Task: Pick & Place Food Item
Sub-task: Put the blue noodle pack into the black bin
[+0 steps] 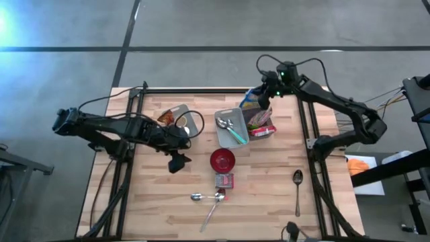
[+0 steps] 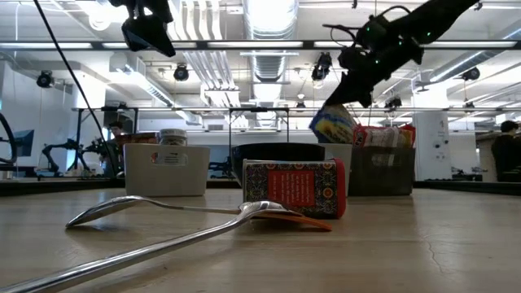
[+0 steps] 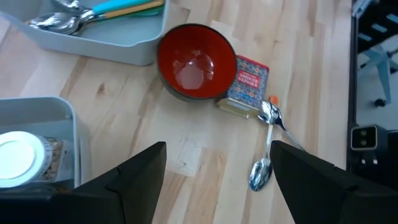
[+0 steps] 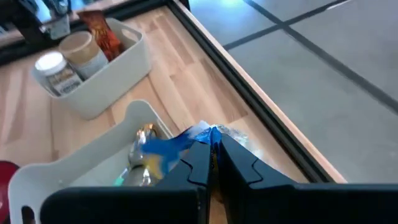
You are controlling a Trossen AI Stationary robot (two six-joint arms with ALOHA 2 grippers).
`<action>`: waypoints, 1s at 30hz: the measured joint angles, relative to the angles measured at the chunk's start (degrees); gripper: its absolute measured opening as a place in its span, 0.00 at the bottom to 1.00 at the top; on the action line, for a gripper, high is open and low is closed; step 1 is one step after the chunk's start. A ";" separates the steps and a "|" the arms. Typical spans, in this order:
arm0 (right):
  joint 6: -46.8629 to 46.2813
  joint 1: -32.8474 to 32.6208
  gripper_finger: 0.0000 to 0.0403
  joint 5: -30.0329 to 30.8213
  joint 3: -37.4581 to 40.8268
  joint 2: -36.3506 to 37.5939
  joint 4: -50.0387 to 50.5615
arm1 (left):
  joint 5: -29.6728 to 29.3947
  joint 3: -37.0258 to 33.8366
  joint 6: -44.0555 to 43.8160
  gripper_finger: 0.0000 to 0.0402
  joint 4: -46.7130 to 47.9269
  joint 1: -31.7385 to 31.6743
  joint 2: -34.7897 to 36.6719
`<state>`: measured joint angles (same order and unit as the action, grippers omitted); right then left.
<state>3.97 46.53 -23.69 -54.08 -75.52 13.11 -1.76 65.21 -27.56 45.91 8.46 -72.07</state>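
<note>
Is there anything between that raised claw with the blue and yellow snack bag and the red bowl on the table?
Yes: the right gripper holds the blue and yellow snack bag beyond the grey cutlery tray, which lies between it and the red bowl.

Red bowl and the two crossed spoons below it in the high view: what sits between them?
A small red patterned box lies between the red bowl and the crossed spoons, touching the bowl's rim; the left wrist view shows it too.

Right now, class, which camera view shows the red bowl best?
The left wrist view: the red bowl is large in it, its inside and rim plain. The high view shows it small, from above. The low view hides most of it behind the red box. The right wrist view catches only an edge.
</note>
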 joint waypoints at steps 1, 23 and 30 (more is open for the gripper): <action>-0.70 0.91 0.02 -0.93 0.00 -0.61 -0.96 | 0.00 0.00 -0.01 0.73 0.02 -0.38 0.00; -13.47 2.82 0.02 -4.80 6.45 -2.22 -11.82 | -0.42 0.02 -1.02 0.73 -0.73 -4.45 0.00; -20.56 2.22 0.02 -1.62 15.53 0.87 -22.60 | -0.44 0.02 -1.02 0.73 -1.12 -4.49 0.00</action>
<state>-16.59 48.75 -25.31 -38.55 -74.66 -9.49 -2.20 65.23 -28.58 44.80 3.97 -72.07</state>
